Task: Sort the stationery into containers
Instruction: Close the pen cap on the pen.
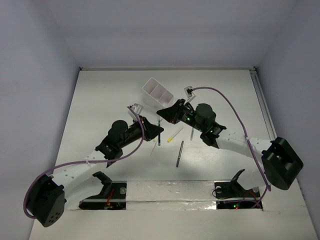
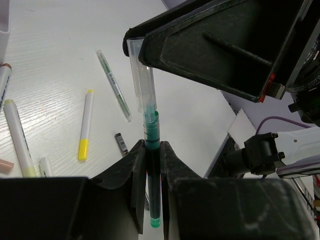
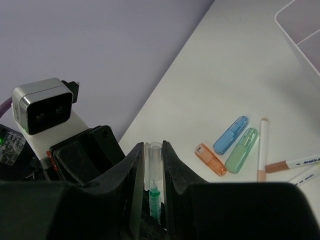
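Observation:
A teal pen (image 2: 152, 131) is held in the air between both arms. My left gripper (image 2: 152, 148) is shut on its barrel, and my right gripper (image 3: 152, 150) is shut on its clear cap (image 3: 153, 165), which still sits over the pen's tip (image 3: 155, 199). From above, the two grippers meet just below the white divided container (image 1: 157, 93), with the pen (image 1: 159, 134) hanging between them. On the table lie blue (image 3: 231, 135), green (image 3: 241, 150) and orange (image 3: 210, 159) chunky pieces. A yellow-tipped pen (image 2: 86, 125) and a thin green pen (image 2: 114, 85) also lie there.
A dark grey pen (image 1: 179, 153) and a yellow pen (image 1: 175, 134) lie near the front middle of the table. White markers (image 3: 262, 149) rest beside the chunky pieces. One end of the dark grey pen shows by the left fingers. Walls close the table on three sides.

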Robot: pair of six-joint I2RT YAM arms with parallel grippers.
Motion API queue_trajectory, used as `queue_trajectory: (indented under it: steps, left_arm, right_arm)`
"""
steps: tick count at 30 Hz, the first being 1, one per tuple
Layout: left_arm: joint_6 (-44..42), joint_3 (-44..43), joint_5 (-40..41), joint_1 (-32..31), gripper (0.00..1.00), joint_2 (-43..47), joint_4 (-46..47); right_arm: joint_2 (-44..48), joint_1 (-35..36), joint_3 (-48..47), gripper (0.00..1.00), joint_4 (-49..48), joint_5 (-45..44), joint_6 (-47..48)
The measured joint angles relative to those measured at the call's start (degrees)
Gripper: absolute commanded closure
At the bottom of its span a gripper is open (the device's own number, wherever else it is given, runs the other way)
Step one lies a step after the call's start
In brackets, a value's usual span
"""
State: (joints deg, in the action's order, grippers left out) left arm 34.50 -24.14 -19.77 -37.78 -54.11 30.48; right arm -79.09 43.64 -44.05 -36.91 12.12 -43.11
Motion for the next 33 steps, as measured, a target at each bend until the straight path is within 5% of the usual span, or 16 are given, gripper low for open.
queue_trajectory:
  steps: [19, 33]
  left_arm:
    - [-0.5, -1.9, 0.7, -0.1, 1.00, 1.0, -5.9]
    - [1.0, -1.9, -0.1, -0.4, 1.00, 1.0, -3.4]
  right_arm:
    - [1.8, 1.0, -1.6, 1.00, 7.2, -1.0, 5.4]
    - [5.8, 3.4, 2.0, 1.00, 3.8, -8.1, 5.3]
